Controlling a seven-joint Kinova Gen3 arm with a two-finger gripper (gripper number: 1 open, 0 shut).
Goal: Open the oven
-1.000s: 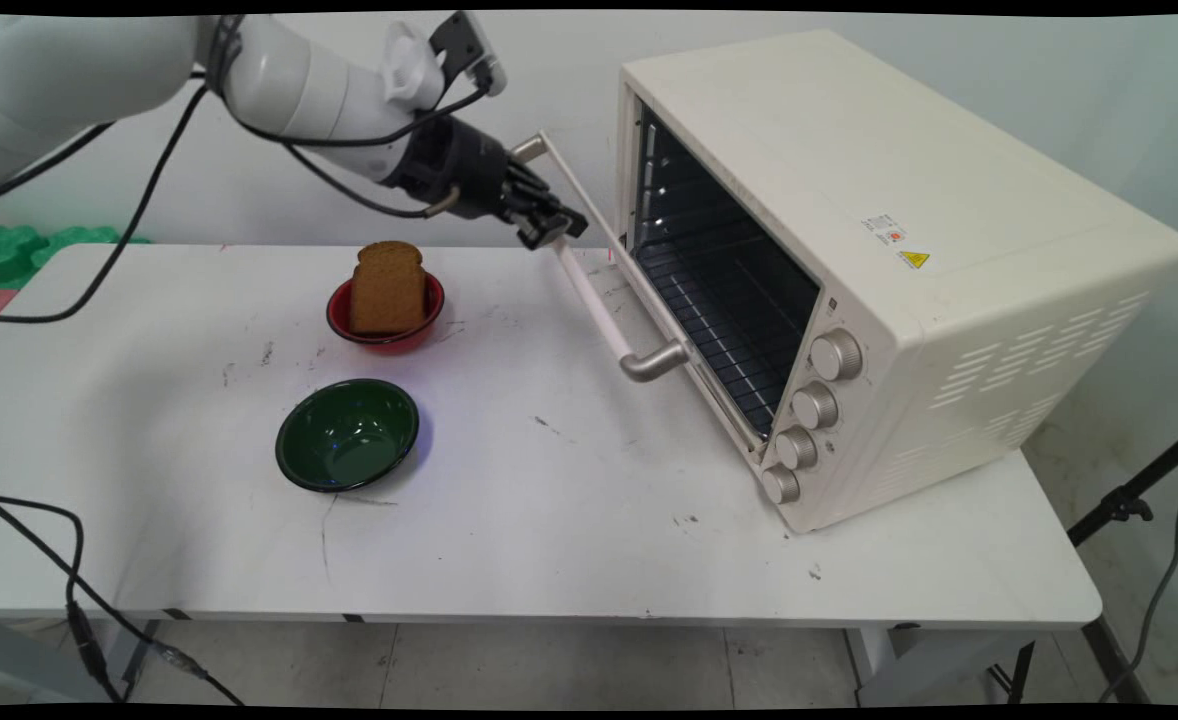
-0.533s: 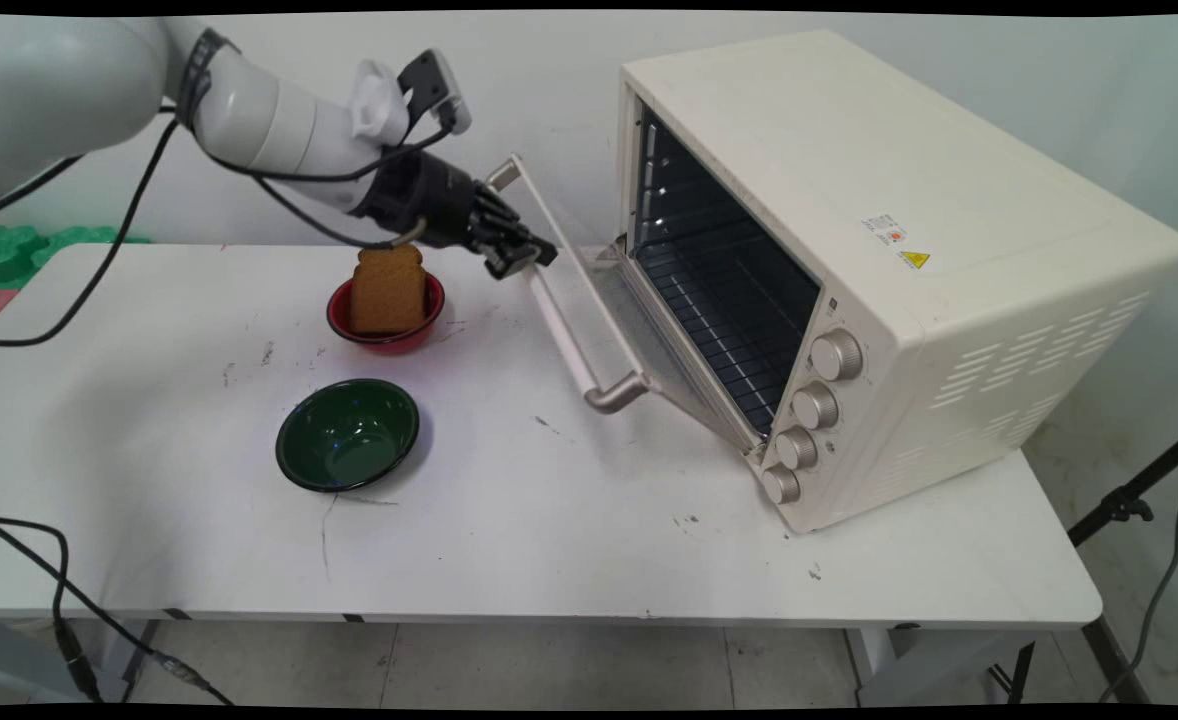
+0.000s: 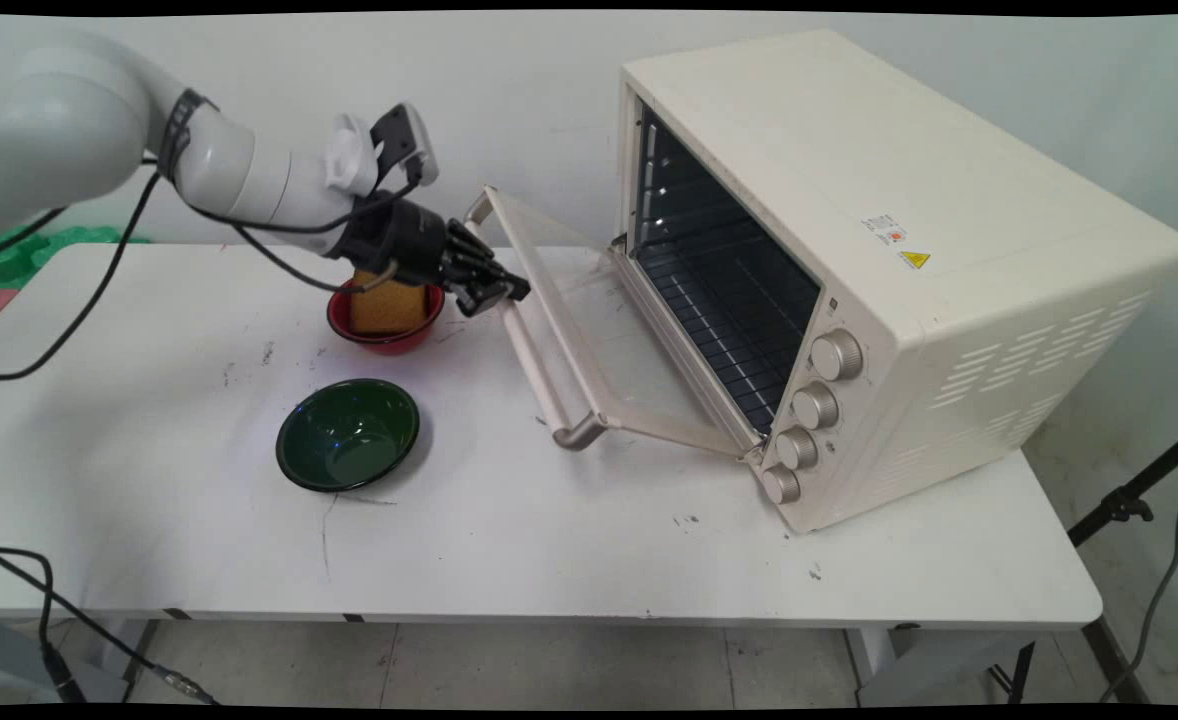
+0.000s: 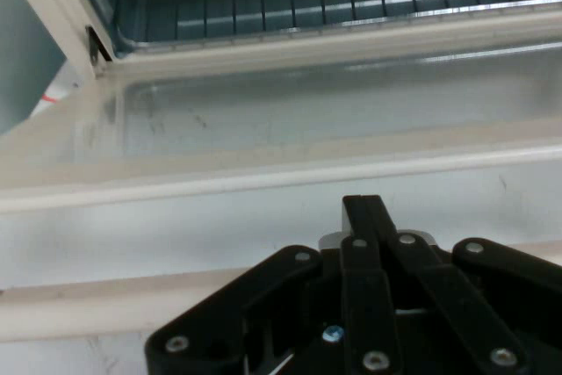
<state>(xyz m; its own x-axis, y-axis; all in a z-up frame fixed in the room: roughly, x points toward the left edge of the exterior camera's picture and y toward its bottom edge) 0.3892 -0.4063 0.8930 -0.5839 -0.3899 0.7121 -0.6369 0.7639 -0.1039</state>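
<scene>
- Oven door (image 3: 599, 340) of the cream toaster oven (image 3: 849, 200) hung partly lowered, hinged along the bottom front edge, glass slanting down and out over the white table (image 3: 649, 550)
- Held at that slant, by the look of it, only through the door handle (image 3: 539, 370), since nothing else propped it up
- Gripper (image 3: 497, 290) sat on the far part of that handle bar, fingers pressed together against it; seen in the hand view as folded black linkage (image 4: 364, 217) with the pale bar crossing beneath and the glass just beyond
- Lay directly ahead of the gripper, touching it at the handle, with the wire rack (image 3: 719, 320) bared inside the cavity behind
- Stood just beside the wrist: red bowl (image 3: 386, 335) with a slice of bread (image 3: 389, 310), partly hidden by the arm
- Rested nearer the camera and well apart from the door: green bowl (image 3: 347, 433)
</scene>
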